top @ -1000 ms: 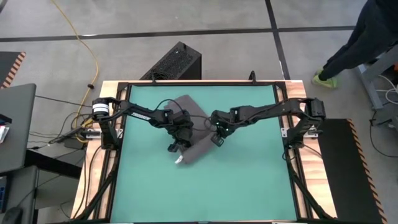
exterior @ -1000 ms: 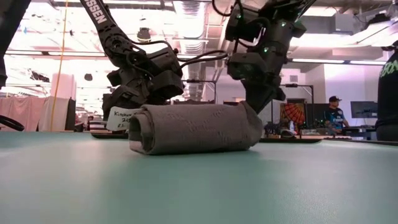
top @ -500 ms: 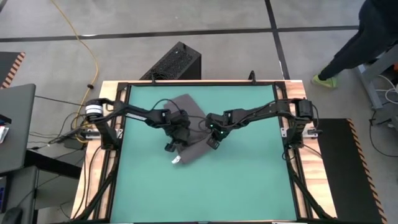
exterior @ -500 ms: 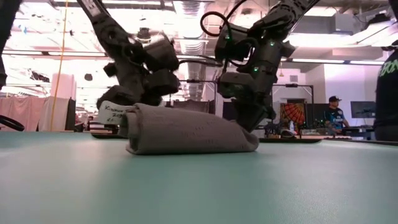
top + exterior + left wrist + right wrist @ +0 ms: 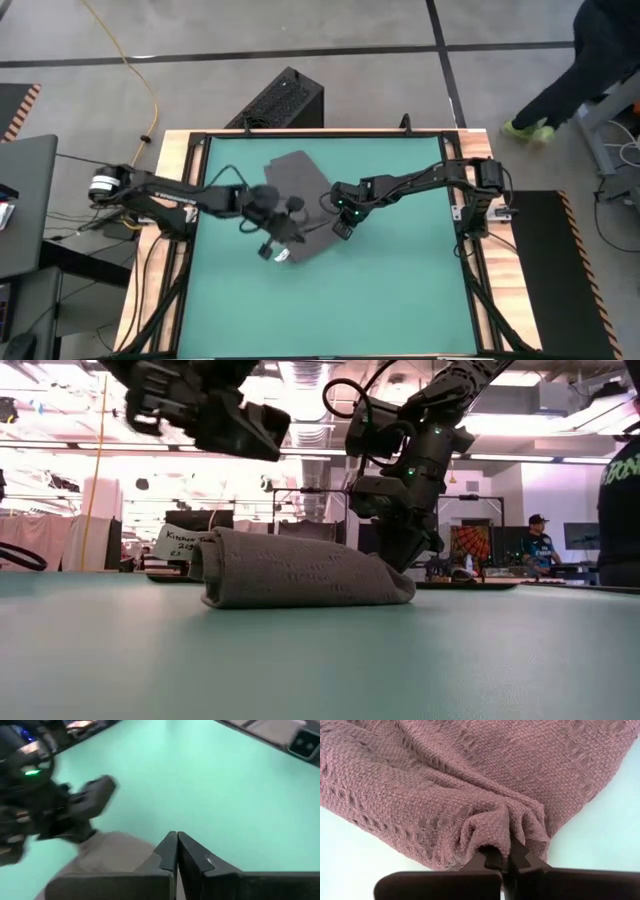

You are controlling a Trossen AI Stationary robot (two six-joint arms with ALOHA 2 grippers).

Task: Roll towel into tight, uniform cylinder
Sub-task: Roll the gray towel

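Observation:
The dark grey towel [image 5: 302, 205] lies partly rolled on the teal mat [image 5: 400, 290]. In the low view the towel is a flattened roll [image 5: 300, 568], with its white tag [image 5: 176, 542] at the left end. My right gripper [image 5: 342, 228] is shut on the towel at the roll's right end [image 5: 400, 565]. My left gripper [image 5: 268, 248] is shut and empty. It hangs above the roll's left end, clear of it, as the left wrist view shows [image 5: 176, 847]. My right gripper pinches a bunched-up fold of the towel [image 5: 506, 827] between its two fingers, at the right end of the roll. The fingers come from above, slanting in from the table's right. The towel rests on the mat, and the cloth puckers toward the fingertips.
The flat, unrolled part of the towel [image 5: 295, 170] reaches toward the far edge. A black box [image 5: 280, 100] stands on the floor beyond the far edge. A person [image 5: 585, 60] stands at the far right, off the table. Open mat lies toward the near edge.
My left gripper has risen clear of the roll's left end. The roll has slumped from a rounder cylinder to a flatter shape. My right gripper has shifted slightly left and stays on the right end.

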